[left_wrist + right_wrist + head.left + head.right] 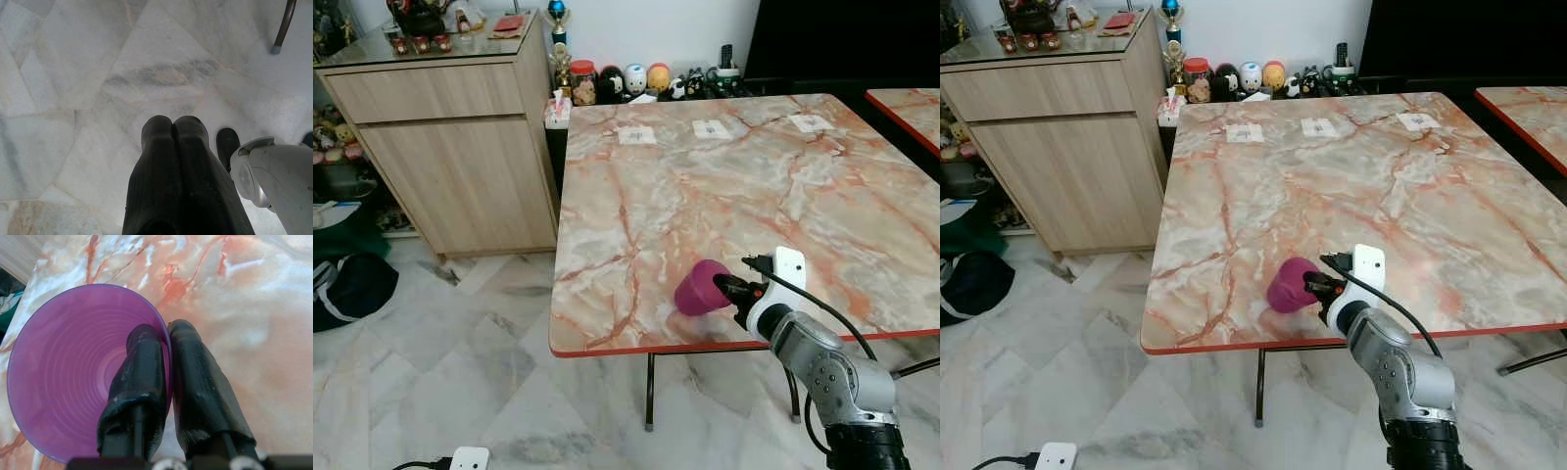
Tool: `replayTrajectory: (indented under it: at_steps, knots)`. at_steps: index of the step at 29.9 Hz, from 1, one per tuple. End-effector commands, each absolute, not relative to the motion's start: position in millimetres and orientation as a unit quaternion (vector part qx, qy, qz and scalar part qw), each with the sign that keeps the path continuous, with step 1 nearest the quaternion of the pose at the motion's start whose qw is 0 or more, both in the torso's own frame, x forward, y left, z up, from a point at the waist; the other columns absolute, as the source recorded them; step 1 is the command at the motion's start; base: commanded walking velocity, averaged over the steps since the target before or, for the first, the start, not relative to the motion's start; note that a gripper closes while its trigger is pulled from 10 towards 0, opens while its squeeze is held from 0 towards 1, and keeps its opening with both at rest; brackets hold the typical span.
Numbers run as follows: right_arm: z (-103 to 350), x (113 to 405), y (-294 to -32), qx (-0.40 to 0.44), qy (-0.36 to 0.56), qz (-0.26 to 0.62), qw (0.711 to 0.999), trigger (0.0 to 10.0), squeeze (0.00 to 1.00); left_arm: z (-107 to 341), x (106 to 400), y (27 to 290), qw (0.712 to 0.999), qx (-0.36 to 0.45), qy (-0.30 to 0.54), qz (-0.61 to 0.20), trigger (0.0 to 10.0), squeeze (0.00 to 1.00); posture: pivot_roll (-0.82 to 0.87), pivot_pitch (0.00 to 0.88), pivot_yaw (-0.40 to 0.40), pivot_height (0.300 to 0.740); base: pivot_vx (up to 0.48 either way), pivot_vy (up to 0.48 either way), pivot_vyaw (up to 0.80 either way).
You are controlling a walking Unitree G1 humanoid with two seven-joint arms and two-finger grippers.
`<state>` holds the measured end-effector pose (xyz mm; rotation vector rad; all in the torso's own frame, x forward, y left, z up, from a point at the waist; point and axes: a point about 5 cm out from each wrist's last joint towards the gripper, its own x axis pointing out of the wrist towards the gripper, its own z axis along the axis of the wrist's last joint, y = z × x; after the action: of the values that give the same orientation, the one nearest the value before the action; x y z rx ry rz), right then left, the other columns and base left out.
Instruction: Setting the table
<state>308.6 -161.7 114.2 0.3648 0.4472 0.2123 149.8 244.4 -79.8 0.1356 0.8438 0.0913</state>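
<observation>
The purple cup (701, 288) lies tipped on the marble table (705, 196) near its near edge, mouth facing right toward the right gripper (166, 340). The gripper's fingers pinch the cup's rim, one inside the cup, one outside. The left gripper (172, 128) hangs clenched over the floor (73, 73).

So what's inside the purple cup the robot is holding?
Nothing: the purple plastic cup looks empty, its ridged inside bare. One black finger of the right end effector reaches inside, covering part of the wall it pinches.

the right arm (822, 367) reaches up and forward, its wrist bent leftward, and the right gripper (166, 340) has its two black fingers pinched nearly together, one to each side of a thin wall. the left gripper (172, 128) hangs pointing downward, fingers pressed together.
</observation>
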Motion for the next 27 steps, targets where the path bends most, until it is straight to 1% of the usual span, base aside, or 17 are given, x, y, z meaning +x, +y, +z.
replayTrajectory:
  at_steps: [1,10,11,12,14,21,27]
  knots:
    - [114.0,310.1,-160.9,0.176,0.22,0.098,0.954,0.0,0.0,-80.7,147.3,245.0,0.908,0.064,0.411,0.046,10.0,0.0,0.02,0.01,0.014,0.74,0.0,0.0,0.0]
    - [115.0,310.8,-161.6,0.173,0.21,0.091,0.958,0.0,0.0,-80.6,147.4,244.9,0.908,0.064,0.411,0.046,10.0,0.0,0.02,0.01,0.014,0.74,0.0,0.0,0.0]
    - [128.5,309.3,-177.8,0.097,0.084,-0.016,0.992,8.9,0.0,-80.4,147.6,245.5,0.907,0.074,0.41,0.053,10.0,0.0,0.01,0.006,0.014,0.74,0.0,0.0,0.0]
    - [133.2,306.2,-180.6,0.084,0.044,-0.045,0.994,10.0,0.0,-80.3,147.9,245.4,0.908,0.074,0.409,0.055,10.0,0.0,0.01,0.006,0.014,0.74,0.0,0.0,0.0]
    - [134.3,300.7,-181.4,0.089,0.017,-0.068,0.994,10.0,0.0,-80.4,148.5,244.5,0.907,0.074,0.411,0.051,10.0,0.0,0.0,0.003,0.014,0.74,0.0,0.0,0.0]
    - [135.3,299.6,-177.5,0.083,-0.009,-0.069,0.994,10.0,0.0,-80.5,149.6,243.4,0.906,0.08,0.413,0.043,10.0,0.0,0.0,0.0,0.014,0.74,0.0,0.0,0.0]
    - [141.4,300.9,-183.6,0.069,-0.053,-0.094,0.992,10.0,0.0,-80.4,149.8,243.5,0.905,0.088,0.413,0.041,10.0,0.0,0.0,0.0,0.014,0.74,0.0,0.0,0.0]
